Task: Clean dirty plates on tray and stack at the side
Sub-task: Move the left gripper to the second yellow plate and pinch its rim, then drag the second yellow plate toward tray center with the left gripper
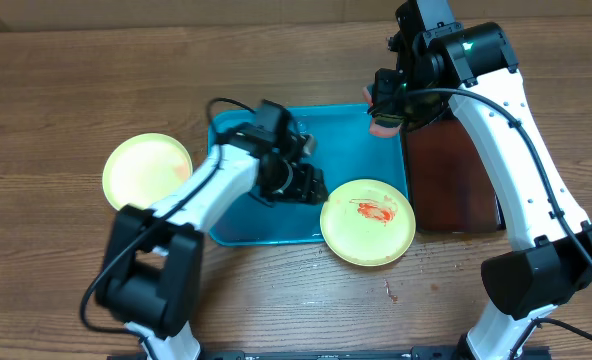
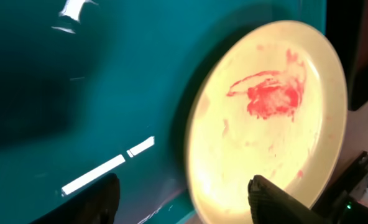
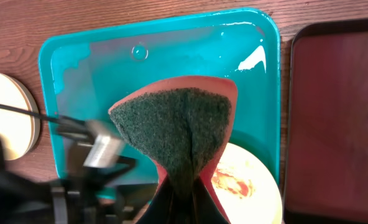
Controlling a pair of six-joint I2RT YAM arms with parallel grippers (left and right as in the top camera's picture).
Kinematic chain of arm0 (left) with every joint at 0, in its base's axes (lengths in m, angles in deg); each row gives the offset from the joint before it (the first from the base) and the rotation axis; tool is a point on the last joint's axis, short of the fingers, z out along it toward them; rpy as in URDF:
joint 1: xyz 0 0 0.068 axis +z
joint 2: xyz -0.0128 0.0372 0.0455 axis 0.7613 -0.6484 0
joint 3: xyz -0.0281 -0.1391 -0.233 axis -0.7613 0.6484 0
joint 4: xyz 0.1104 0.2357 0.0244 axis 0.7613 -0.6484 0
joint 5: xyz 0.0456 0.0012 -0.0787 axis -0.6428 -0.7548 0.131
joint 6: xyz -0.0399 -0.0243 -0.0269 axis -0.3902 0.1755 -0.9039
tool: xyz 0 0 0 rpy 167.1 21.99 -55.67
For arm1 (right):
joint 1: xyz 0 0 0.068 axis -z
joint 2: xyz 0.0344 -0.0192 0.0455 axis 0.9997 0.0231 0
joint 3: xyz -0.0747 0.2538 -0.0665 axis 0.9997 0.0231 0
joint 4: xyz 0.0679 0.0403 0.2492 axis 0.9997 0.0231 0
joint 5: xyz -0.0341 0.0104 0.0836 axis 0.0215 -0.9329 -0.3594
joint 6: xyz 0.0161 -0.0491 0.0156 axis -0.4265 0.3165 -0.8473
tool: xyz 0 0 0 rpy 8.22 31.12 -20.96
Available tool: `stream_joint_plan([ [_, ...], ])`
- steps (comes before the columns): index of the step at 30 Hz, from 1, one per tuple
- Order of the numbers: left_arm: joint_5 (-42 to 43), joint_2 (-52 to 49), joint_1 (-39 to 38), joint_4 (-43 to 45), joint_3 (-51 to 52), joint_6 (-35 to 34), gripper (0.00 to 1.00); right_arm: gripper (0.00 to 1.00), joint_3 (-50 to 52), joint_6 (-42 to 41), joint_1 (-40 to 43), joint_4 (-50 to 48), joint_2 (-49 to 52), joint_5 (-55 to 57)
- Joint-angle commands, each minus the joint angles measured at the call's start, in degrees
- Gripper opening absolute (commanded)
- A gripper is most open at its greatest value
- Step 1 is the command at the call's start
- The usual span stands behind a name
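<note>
Far left, well apart from the left pincer (image 1: 311,187): clean plate (image 1: 146,170), pale yellow-green, lying flat on the worktop (image 1: 56,80). Possibly a second plate under it, going by the right wrist view; not confirmed.

Left pincer: found open, fingers (image 2: 103,199) spread, gripping nothing, set low over the floor of the tray (image 1: 361,130).

Tray, beneath both pincers: turquoise, floor shiny and wet-looking. Containing only part of the dirty plate (image 1: 368,220); no other plate seen inside.

Dirty plate: just ahead of the left pincer, resting across the tray's corner rim and partly on the worktop. Red smear (image 2: 271,96) at its centre.

Judged light, stiff and shallow, probably slippery where wet. Recommend taking hold at the rim, on the side facing the left pincer, clear of the sauce.

Right pincer (image 3: 184,190): closed on a sponge (image 3: 178,118), pink-backed, dark green scouring face showing; soft, likely to fold under pressure. Held above the tray, not touching the dirty plate.

Right of the right pincer: dark tray (image 1: 456,170), brown-red, nothing seen in it.
</note>
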State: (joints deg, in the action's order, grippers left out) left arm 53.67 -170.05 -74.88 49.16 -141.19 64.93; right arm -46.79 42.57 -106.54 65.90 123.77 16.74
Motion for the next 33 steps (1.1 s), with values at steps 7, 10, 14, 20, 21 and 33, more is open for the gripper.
stream_joint_plan([
  [7,0.00,-3.87,-4.68,1.29,-1.03,-4.39,0.49,0.04,-0.92,0.17,0.04,-0.17,-1.07,0.46],
  [10,-0.24,-3.89,-4.61,1.27,-1.03,-4.48,0.36,0.04,-0.92,0.15,0.00,-0.07,-1.07,0.46],
  [14,-0.44,-3.89,-4.61,1.18,-1.03,-4.48,0.13,0.04,-0.92,0.17,0.00,0.17,-1.07,0.46],
  [20,-0.44,-3.89,-4.57,1.25,-1.16,-4.50,0.04,0.04,-0.92,0.17,0.00,0.85,-1.07,0.48],
  [21,-0.44,-3.87,-4.48,1.22,-1.20,-4.50,0.04,0.04,-0.92,0.17,0.00,0.90,-1.07,0.48],
  [33,-18.80,-3.87,2.54,-9.35,-8.87,1.99,0.04,0.04,-0.92,0.17,-0.07,0.81,-1.07,0.44],
])
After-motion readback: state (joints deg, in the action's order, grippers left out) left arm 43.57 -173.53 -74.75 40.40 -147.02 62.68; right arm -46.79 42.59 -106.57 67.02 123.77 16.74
